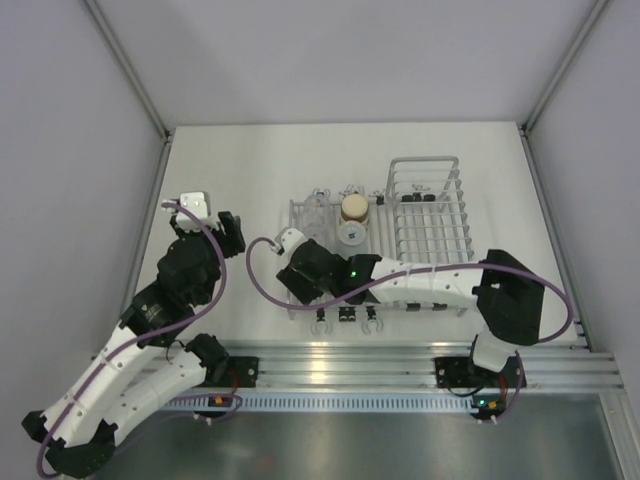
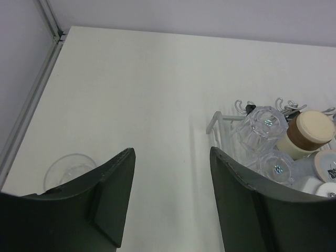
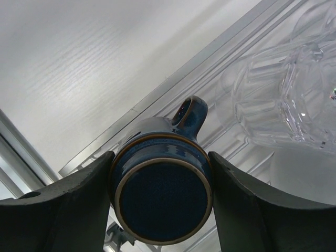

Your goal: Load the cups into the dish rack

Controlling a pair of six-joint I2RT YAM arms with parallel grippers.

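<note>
Left claw: jaws wide apart, nothing between them, above bare counter. A clear cup stands on the counter beside its left finger, partly hidden. It is likely light and slick-walled, best pinched across the wall near the rim.

Dish rack, flat section: two more clear ones, tan-and-brown cup and pale blue cup are seated at the far end.

Right claw: clamped across the body of the dark blue mug. The base faces the wrist camera and the handle is clear of the pads. It is over the flat section's left bars; contact is unclear. The glazed mug is stiff, breakable and slippery, so set it down gently.
</note>
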